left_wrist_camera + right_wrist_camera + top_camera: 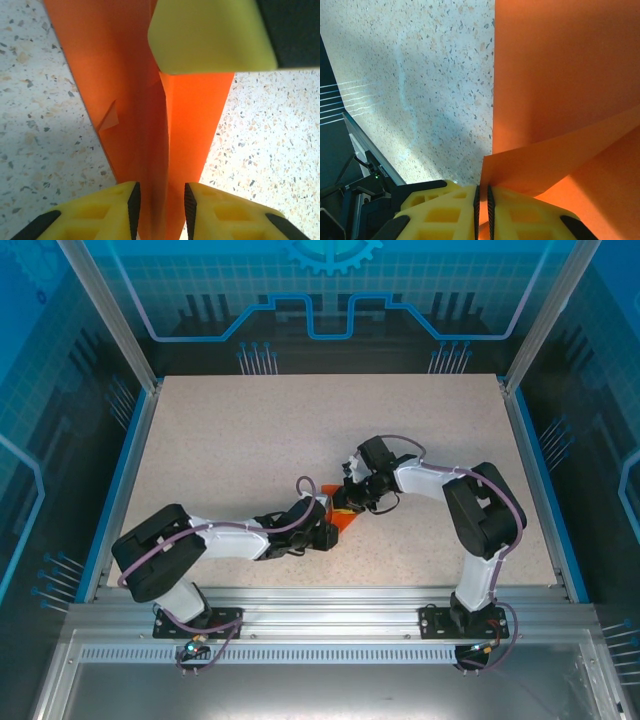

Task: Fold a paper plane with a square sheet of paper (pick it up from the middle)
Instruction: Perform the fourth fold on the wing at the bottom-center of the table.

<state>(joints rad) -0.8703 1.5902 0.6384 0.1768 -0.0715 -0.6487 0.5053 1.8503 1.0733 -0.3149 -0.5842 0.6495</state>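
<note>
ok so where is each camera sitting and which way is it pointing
Top external: above and behind the arm bases, looking down on the table; both arms show, meeting at the orange paper.
Left wrist: on the left arm, looking along the left gripper down at the paper; its fingers straddle a crease.
Right wrist: on the right arm, looking past the right gripper, pinched on a paper edge, to the table.
Shared: all three see the paper on the table.

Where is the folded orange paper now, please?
The folded orange paper lies centrally on the table in the top view, the right gripper pinching its edge and the left gripper astride it.
</note>
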